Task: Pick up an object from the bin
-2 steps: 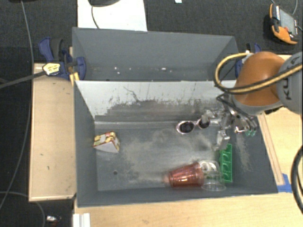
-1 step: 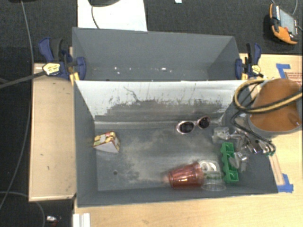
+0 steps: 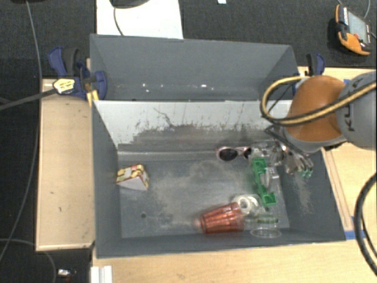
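The grey metal bin (image 3: 177,128) has the arm's orange wrist cover (image 3: 315,108) over its 2 o'clock corner. Below it, the metal gripper (image 3: 272,164) hangs low on the 3 o'clock side of the floor. Whether it is open or closed, and whether it has hold of anything, cannot be told.

Right under the gripper, at its 6 o'clock, is a green and clear plastic piece (image 3: 268,198). It reaches up into the gripper's metalwork, so it is unclear if it is a loose thing or part of the tool.

Just beside the gripper at its 9 o'clock lies a small dark glossy oval thing (image 3: 227,154), near the back wall.

At the bin's 5 o'clock, three things lie close together:
- a copper-red ribbed cup on its side (image 3: 221,219)
- a small white ring (image 3: 247,204) touching the cup's 1 o'clock end
- a clear plastic cup (image 3: 265,227) at the cup's 3 o'clock

Well apart, at the bin's 9 o'clock, sits a small yellow, white and red wedge-shaped carton (image 3: 132,177).
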